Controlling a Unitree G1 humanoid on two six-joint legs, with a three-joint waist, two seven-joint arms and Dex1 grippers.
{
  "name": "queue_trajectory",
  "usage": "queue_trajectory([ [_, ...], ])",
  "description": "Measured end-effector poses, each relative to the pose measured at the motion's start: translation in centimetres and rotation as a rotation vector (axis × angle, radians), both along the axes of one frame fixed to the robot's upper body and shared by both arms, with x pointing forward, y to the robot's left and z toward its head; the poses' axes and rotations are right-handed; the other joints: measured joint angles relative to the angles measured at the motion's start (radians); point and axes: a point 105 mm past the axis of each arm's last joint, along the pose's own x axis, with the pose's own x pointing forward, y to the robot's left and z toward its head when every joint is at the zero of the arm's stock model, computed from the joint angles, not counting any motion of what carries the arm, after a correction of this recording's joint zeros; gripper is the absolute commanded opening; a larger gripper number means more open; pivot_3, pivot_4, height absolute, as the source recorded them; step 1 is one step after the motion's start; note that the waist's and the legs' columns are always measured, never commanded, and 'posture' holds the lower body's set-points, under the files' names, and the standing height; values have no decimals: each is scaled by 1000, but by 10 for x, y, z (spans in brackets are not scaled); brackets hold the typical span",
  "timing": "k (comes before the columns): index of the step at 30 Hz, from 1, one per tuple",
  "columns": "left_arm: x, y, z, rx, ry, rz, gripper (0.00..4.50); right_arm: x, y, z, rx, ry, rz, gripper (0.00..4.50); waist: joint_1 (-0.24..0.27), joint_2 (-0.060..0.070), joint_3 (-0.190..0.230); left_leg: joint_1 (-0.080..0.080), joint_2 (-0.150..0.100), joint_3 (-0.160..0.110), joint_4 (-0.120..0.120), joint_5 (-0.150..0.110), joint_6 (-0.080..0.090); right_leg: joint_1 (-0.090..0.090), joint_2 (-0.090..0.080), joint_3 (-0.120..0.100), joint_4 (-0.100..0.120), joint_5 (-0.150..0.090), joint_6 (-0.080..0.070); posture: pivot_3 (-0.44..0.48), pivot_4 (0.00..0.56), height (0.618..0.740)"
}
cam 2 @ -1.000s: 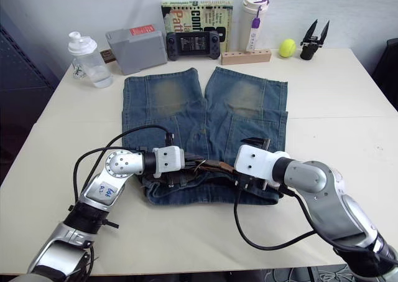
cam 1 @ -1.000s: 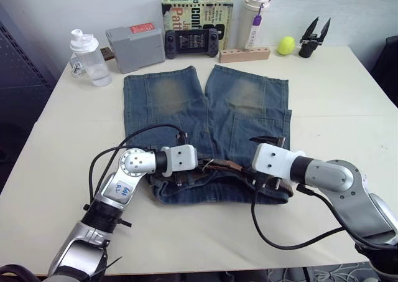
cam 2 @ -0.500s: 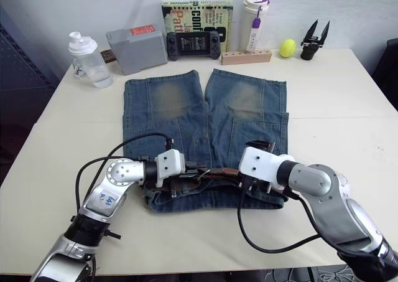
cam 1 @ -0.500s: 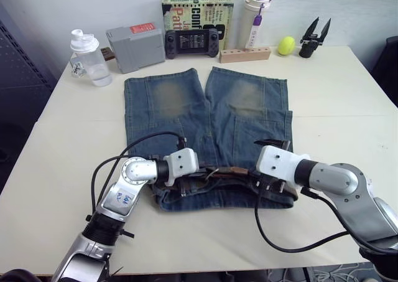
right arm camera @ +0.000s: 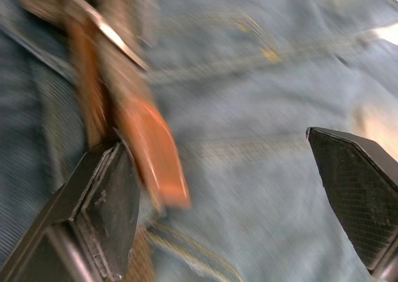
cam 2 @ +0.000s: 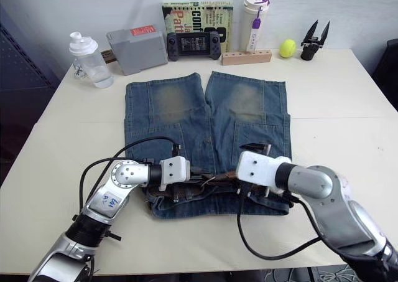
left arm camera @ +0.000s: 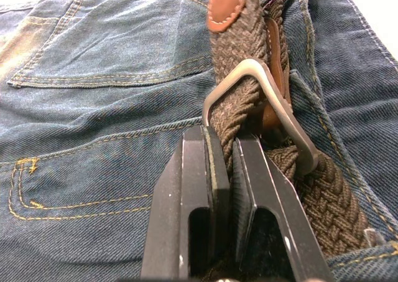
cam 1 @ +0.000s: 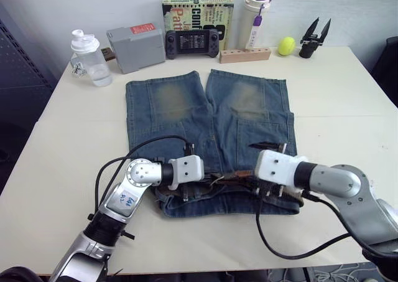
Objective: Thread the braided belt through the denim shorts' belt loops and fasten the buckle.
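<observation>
Left gripper (left arm camera: pixel 224 170): pinching the dark-brown braided belt (left arm camera: pixel 239 117) beside its square silver buckle (left arm camera: pixel 267 101)
Right gripper (right arm camera: pixel 230 201): spread wide (tan belt tip beside one finger) over the faded blue denim shorts (cam 1: pixel 180 101)

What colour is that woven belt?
The dark-brown braided belt has tan leather ends; clearest in the left wrist view.

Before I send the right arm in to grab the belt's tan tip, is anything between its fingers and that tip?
Nothing visible. The right gripper is open over the shorts, and the belt's tan tip lies uncovered against one finger.
</observation>
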Motion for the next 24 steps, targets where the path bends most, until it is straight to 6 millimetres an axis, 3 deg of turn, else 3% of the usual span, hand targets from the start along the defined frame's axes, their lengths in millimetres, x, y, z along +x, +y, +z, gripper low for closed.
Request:
queue_trajectory([
  [6, 0, 0, 0, 1, 0, 1, 0, 1, 3, 3, -30, -51, 25, 4449, 0, 0, 0, 0, 0, 0, 0, 0, 0, 0, 0, 0, 0, 0, 0, 0, 150, 726],
  [9, 0, 0, 0, 1, 0, 2, 0, 2, 2, 4, -43, -65, 31, 3753, 0, 0, 0, 0, 0, 0, 0, 0, 0, 0, 0, 0, 0, 0, 0, 0, 150, 726],
  [13, 0, 0, 0, 1, 0, 3, 0, 1, 2, 3, -49, -63, 35, 1786, 0, 0, 0, 0, 0, 0, 0, 0, 0, 0, 0, 0, 0, 0, 0, 0, 150, 726],
  [17, 1, 1, 0, 2, 0, 6, 0, -1, -1, -2, -62, -44, 26, 213, 0, 0, 0, 0, 0, 0, 0, 0, 0, 0, 0, 0, 0, 0, 0, 0, 150, 726],
  [24, 3, 1, 1, -6, -8, 13, 0, -3, -3, -6, -69, -22, 10, 97, 0, 0, 0, 0, 0, 0, 0, 0, 0, 0, 0, 0, 0, 0, 0, 0, 150, 726],
])
